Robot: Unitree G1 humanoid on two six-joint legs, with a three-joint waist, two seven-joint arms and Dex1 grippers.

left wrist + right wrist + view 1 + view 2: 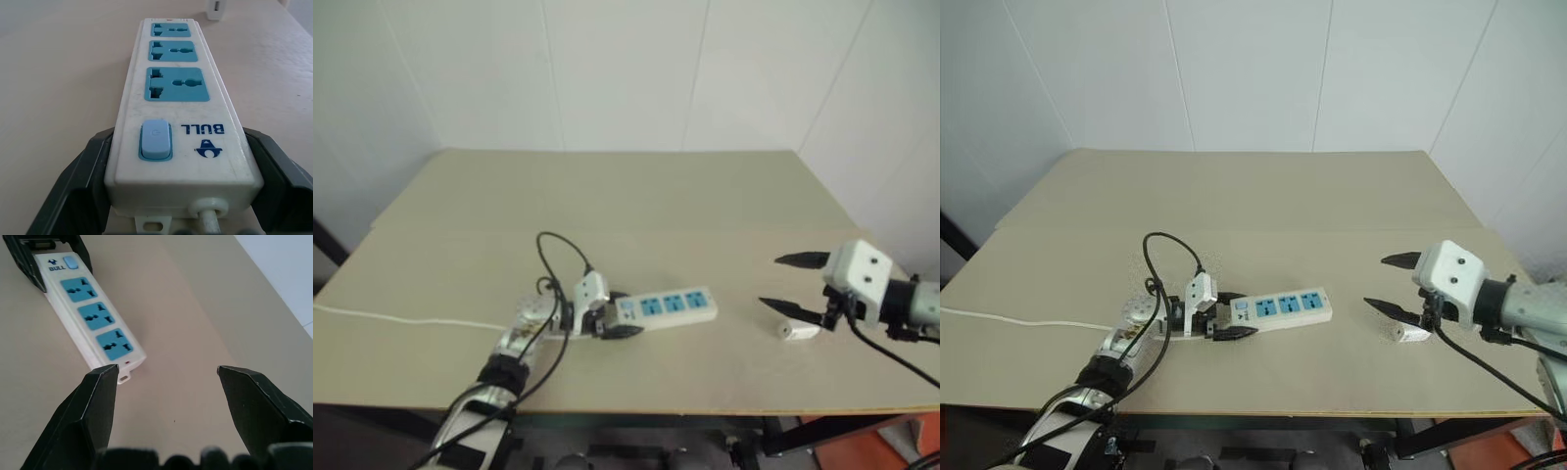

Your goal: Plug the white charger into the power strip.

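Note:
The power strip (671,305) is a long white bar with three blue sockets and a blue switch, lying flat near the table's front middle. My left gripper (619,313) is shut on its switch end, one black finger (73,191) against each long side. The white charger (798,330) lies on the table to the right of the strip, a small rounded block. Just over it hangs my right gripper (769,281), open, pointing toward the strip's free end (122,363) with nothing between its fingers.
The strip's thin white cord (411,320) runs left along the front of the tan table (626,196) to its left edge. A black cable (558,250) loops up above my left wrist. White walls stand close behind and to the right.

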